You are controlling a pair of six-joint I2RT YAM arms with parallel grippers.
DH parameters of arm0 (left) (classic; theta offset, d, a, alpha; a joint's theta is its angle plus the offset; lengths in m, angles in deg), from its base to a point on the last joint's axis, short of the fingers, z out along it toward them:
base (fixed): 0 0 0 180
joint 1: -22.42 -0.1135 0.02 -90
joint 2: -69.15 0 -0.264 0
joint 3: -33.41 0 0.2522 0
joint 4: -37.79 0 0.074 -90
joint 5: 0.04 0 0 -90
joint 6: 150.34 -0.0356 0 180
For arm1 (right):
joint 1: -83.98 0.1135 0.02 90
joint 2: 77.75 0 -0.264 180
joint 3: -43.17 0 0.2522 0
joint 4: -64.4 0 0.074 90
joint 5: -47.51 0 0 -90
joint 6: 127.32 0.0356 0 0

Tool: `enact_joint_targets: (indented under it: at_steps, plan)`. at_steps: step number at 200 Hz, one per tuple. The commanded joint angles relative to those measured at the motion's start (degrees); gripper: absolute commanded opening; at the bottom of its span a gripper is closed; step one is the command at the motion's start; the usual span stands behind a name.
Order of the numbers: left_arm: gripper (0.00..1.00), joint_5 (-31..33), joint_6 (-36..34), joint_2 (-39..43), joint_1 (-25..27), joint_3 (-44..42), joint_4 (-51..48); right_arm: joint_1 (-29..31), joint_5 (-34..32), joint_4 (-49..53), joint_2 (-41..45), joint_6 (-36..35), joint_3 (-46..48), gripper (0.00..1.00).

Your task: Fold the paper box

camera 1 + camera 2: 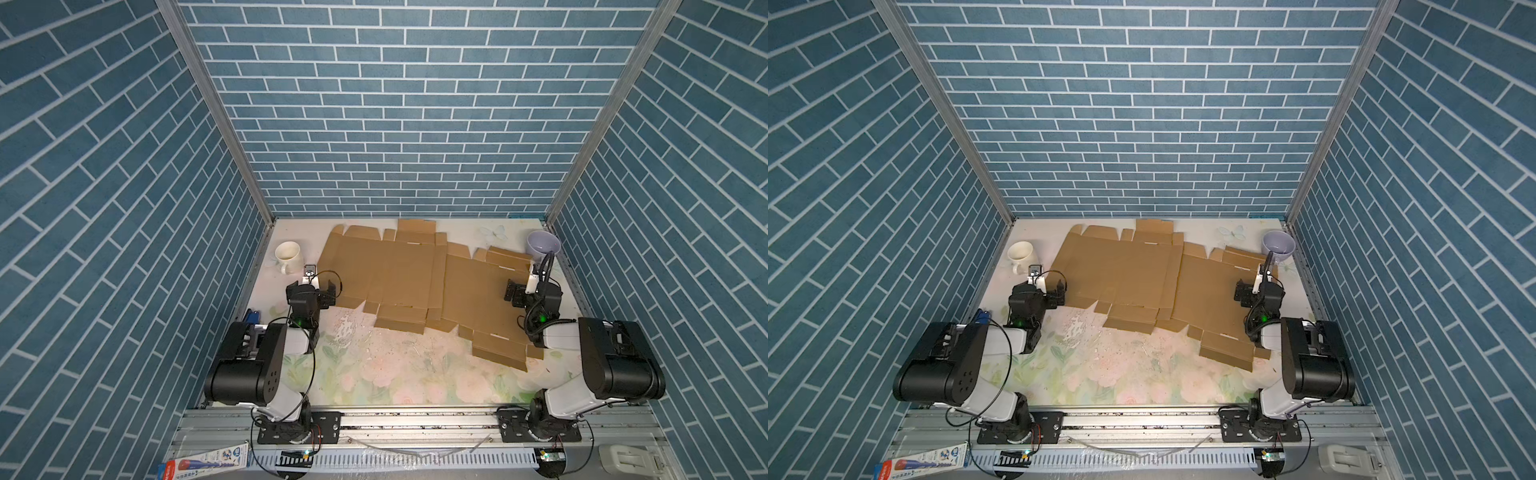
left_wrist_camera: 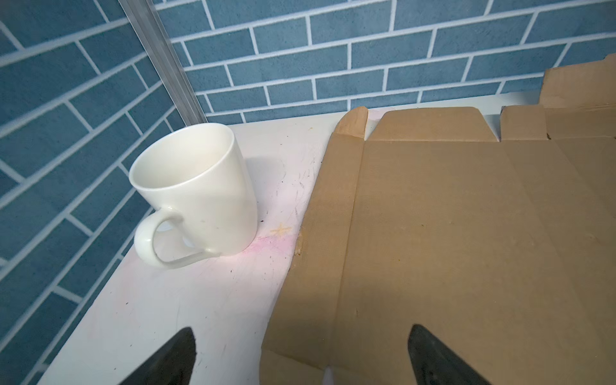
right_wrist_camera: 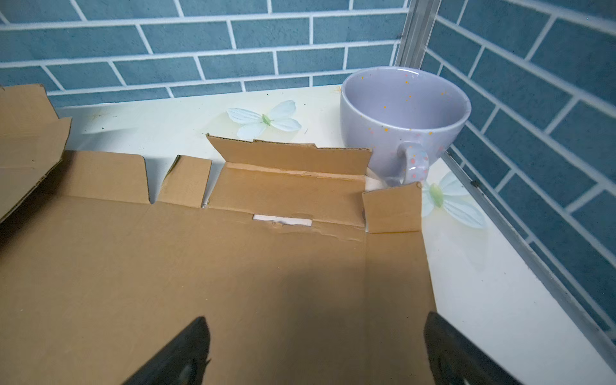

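Spread flat over the far half of the table (image 1: 395,374): two cardboard box blanks, the larger blank (image 1: 382,270) overlapping the second blank (image 1: 478,299) at mid-table. Far flaps close to the back wall; near half of the floral top open. Long run crosswise, slanting from far left to near right. White mug (image 1: 289,255) just off the left edge, lavender cup (image 3: 400,110) just behind a raised far-right flap. Left gripper (image 2: 300,356) straddling the left edge, fingers wide apart, nothing held. Right gripper (image 3: 316,350) over the second blank, fingers likewise spread, empty.
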Motion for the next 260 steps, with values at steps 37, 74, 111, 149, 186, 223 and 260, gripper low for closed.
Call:
enact_joint_targets:
  at_steps: [37, 74, 111, 149, 186, 223, 260]
  plan:
    - [1.00, -1.53, -0.45, -0.14, -0.37, 1.17, -0.68, -0.08, -0.91, -1.08, -0.04, -1.62, 0.00, 0.99]
    - [1.00, -1.49, -0.36, -0.14, -0.45, 1.18, -0.77, -0.02, -0.96, -1.11, -0.06, -1.63, 0.00, 0.99]
    - [1.00, -1.52, -0.33, -0.14, -0.45, 1.18, -0.81, 0.00, -1.06, -1.17, -0.01, -1.70, 0.08, 0.99]
    - [1.00, -1.50, -0.36, -0.13, -0.45, 1.20, -0.79, 0.03, -1.06, -1.17, 0.03, -1.61, 0.09, 0.99]
    - [1.00, -1.48, -0.34, -0.06, -0.45, 1.17, -0.77, 0.00, -0.70, -1.10, 0.10, -1.49, 0.07, 0.99]
    - [1.00, -2.08, 0.38, -0.06, -1.22, 1.44, -1.17, -0.74, -2.00, -0.62, 0.07, 0.05, -0.13, 0.99]
    - [1.00, 2.46, 0.08, 8.16, 0.25, 0.58, -5.93, 0.39, -3.90, 1.82, 8.07, -1.17, 1.82, 0.99]
